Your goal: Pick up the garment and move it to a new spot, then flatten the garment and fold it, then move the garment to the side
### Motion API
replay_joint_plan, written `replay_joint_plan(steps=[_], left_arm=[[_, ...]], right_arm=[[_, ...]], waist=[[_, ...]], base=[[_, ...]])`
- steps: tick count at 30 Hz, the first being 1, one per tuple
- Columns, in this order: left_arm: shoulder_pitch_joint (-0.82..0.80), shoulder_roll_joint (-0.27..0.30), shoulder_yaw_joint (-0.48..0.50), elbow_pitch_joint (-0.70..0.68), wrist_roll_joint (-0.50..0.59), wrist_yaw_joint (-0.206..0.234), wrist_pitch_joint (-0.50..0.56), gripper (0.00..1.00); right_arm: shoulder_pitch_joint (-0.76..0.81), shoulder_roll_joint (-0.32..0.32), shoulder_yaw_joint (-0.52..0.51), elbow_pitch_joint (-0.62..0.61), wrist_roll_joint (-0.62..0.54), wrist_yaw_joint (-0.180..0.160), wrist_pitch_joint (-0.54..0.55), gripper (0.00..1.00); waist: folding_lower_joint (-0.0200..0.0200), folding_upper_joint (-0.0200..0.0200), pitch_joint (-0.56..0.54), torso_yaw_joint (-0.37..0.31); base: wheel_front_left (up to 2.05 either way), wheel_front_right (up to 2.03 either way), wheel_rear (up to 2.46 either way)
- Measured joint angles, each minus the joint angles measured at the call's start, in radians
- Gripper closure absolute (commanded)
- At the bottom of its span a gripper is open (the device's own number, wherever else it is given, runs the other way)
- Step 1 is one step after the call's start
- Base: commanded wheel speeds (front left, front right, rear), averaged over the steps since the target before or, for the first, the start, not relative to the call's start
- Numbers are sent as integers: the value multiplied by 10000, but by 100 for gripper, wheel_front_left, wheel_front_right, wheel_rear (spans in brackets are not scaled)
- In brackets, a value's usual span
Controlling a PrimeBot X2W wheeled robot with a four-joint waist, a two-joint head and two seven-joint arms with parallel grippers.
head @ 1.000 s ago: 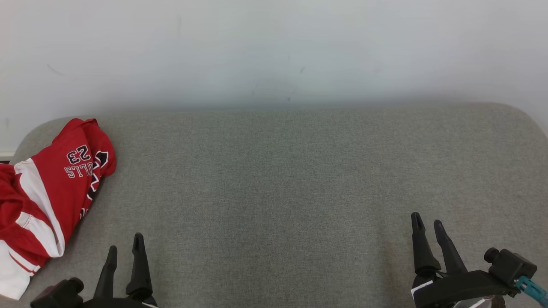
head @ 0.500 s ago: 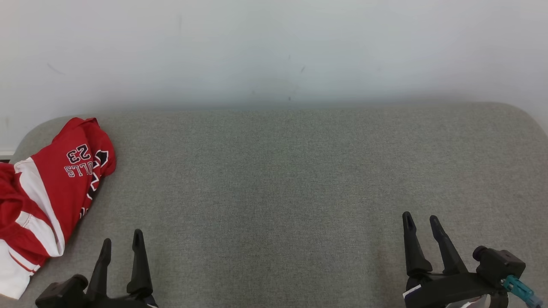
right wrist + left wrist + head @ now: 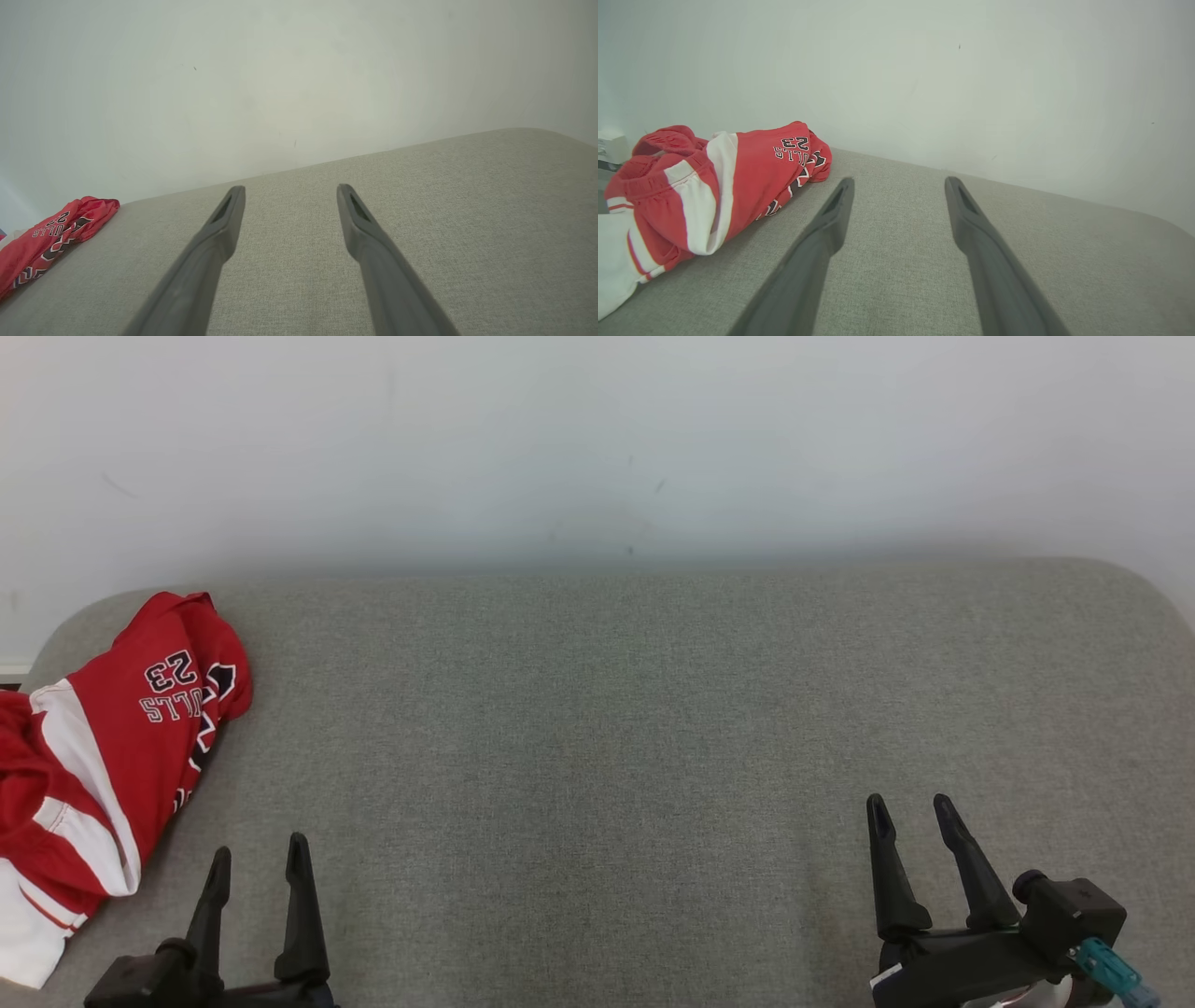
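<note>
The garment [image 3: 103,756] is a red and white piece with a dark "23" print, lying crumpled at the far left of the grey cushion [image 3: 607,728]. In the left wrist view the garment [image 3: 705,186] bulks up left of the fingers, and the right wrist view catches a red corner of the garment [image 3: 42,242] far off to the left. My left gripper [image 3: 260,849] stands open at the lower left, just right of the cloth and apart from it. At the lower right my right gripper [image 3: 910,803] is open too, nothing between its fingers.
A pale wall [image 3: 597,448] rises right behind the cushion's back edge. The cushion's rounded corners curve away at the far left and far right. Grey fabric stretches between the two grippers.
Both grippers have shifted slightly: the left one has turned and risen a little, the right one has slid left and up. The garment lies as before.
</note>
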Motion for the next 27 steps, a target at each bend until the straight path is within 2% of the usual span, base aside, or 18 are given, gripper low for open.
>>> replay_joint_plan(steps=[27], left_arm=[[243, 148, 219, -326, 1772, -631, -577, 0]], right_arm=[[203, -6, 8, -255, -2234, 0, -591, 0]], waist=[[0, 0, -70, 119]], base=[[0, 0, 0]])
